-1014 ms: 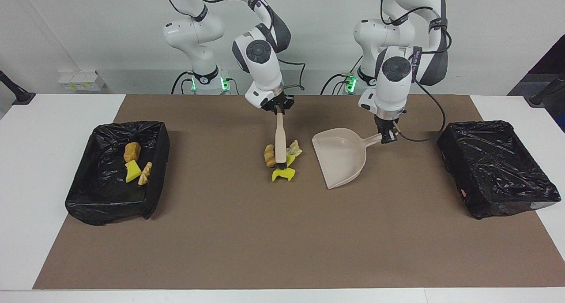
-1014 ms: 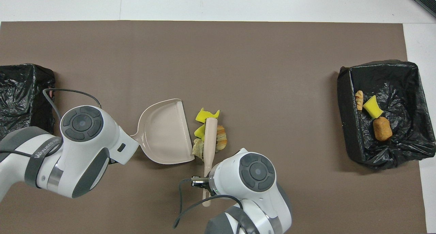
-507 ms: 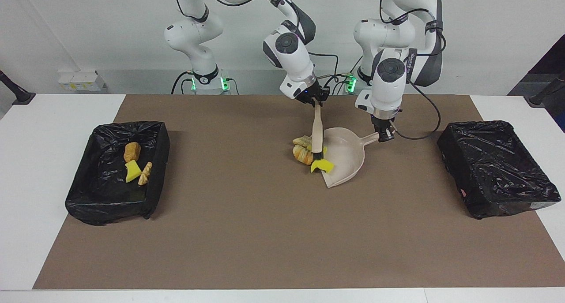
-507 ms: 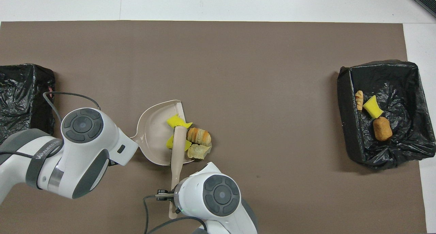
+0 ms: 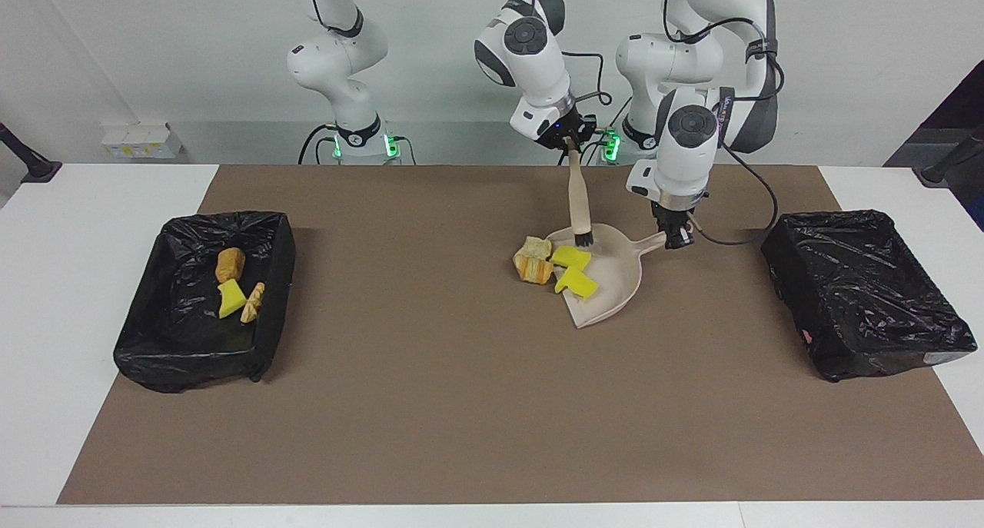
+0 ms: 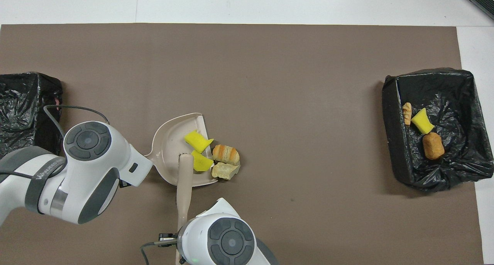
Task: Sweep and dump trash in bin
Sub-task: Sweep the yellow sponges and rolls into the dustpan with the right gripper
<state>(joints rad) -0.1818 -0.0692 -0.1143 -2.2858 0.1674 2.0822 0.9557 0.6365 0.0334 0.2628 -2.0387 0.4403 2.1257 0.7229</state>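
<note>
My left gripper (image 5: pixel 676 240) is shut on the handle of the beige dustpan (image 5: pixel 615 276), which rests on the brown mat. My right gripper (image 5: pixel 570 139) is shut on the brush (image 5: pixel 578 199), whose dark bristles hover above the pan. Of the trash, two yellow sponge chunks (image 5: pixel 570 257) (image 5: pixel 578 283) lie in the pan. A bread roll (image 5: pixel 530 270) and a pale lump (image 5: pixel 536 247) sit on the mat at the pan's mouth. The overhead view shows the pan (image 6: pixel 171 141), the brush (image 6: pixel 184 182), the roll (image 6: pixel 225 154) and the lump (image 6: pixel 225 171).
A black-lined bin (image 5: pixel 192 370) at the right arm's end holds a roll (image 5: pixel 229 264), a yellow chunk (image 5: pixel 230 298) and a small twisted pastry. Another black-lined bin (image 5: pixel 869 297) stands at the left arm's end. White table borders the mat.
The right gripper swept the brush toward the left arm's end, pushing two yellow chunks into the dustpan. The roll and the lump came along and stopped at its mouth.
</note>
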